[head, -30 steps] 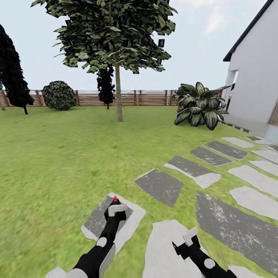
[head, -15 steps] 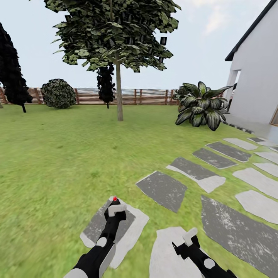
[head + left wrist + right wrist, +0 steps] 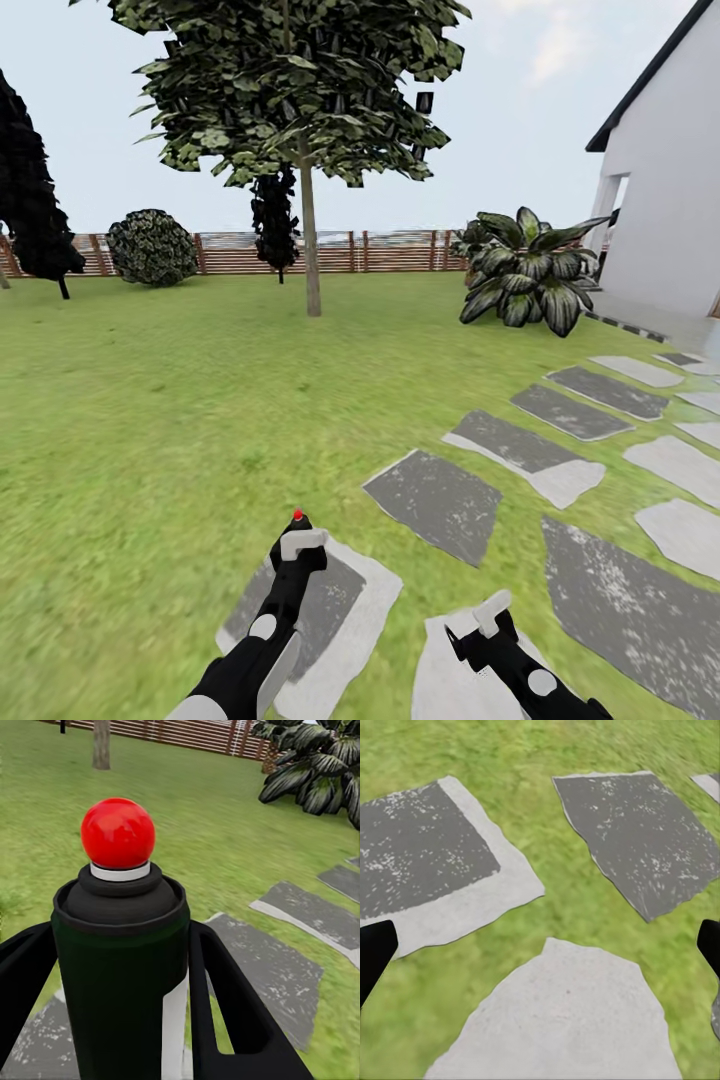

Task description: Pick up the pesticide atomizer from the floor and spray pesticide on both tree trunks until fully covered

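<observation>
Nearest, my left gripper (image 3: 297, 545): black fingers (image 3: 232, 1012) clamped on either side of the dark green cylindrical pesticide atomizer (image 3: 120, 982), which stands upright between them, its black shoulder collar topped by a white ring and a round red button. From the head camera the same atomizer (image 3: 297, 522) shows as a red dot above the pale grey fingertip, held over the pavers.

Beside it, my right gripper (image 3: 480, 630): black with a pale grey fingertip, holding nothing; in its wrist camera the two finger ends sit wide apart at opposite edges of the picture, over bare ground.

Beneath both: flat stone pavers (image 3: 562, 1020), irregular slabs, some pale grey, some dark grey speckled with pale borders, set in green lawn (image 3: 150, 400) and trailing off toward the right.

Middle distance: one tall tree, thin straight grey-brown trunk (image 3: 311, 250) under a wide canopy of flat green leaves, well ahead of me on the grass. To its right, a broad-leaved dark green shrub (image 3: 525, 275).

Far: brown horizontal-slat wooden fence (image 3: 390, 252), a rounded dark bush (image 3: 152, 247), narrow dark cypress-like columns (image 3: 35, 200), and a white house wall (image 3: 670, 210) on the right.
</observation>
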Robot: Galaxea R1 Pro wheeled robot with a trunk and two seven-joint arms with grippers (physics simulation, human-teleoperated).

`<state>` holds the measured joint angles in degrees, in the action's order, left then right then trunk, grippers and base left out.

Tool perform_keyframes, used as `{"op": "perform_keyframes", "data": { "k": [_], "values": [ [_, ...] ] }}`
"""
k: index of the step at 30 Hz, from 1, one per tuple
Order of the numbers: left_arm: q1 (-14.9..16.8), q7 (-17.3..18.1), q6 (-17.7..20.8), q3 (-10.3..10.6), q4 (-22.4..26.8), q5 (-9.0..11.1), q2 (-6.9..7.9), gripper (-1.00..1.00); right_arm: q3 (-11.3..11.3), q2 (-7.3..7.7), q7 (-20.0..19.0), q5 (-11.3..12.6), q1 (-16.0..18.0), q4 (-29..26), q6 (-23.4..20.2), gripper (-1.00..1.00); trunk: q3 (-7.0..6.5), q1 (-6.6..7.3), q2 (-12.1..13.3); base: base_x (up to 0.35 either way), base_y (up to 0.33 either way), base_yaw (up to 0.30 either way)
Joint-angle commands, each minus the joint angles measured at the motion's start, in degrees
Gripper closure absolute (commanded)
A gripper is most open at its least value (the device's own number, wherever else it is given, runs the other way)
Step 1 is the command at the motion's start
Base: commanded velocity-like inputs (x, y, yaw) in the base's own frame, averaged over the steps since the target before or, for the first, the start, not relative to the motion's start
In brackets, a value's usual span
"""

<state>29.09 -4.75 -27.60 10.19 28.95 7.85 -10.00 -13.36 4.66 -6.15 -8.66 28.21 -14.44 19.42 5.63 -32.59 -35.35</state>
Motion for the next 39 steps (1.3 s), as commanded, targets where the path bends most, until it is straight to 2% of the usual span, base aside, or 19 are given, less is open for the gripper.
{"op": "perform_keyframes", "data": {
  "k": [1,39],
  "values": [
    [0.0,0.0,0.0,0.01,0.0,-0.03,0.0,1.0,0.0,0.0,0.0,-0.01,0.0,-0.01,0.0,-1.0,0.0,0.0,0.0,0.257,0.19,0.0],
    [0.01,0.0,0.0,0.01,0.03,-0.03,0.0,1.0,0.0,0.0,0.0,0.01,0.0,0.02,0.0,-1.0,0.0,0.0,0.0,0.291,0.117,0.0]
  ]
}}
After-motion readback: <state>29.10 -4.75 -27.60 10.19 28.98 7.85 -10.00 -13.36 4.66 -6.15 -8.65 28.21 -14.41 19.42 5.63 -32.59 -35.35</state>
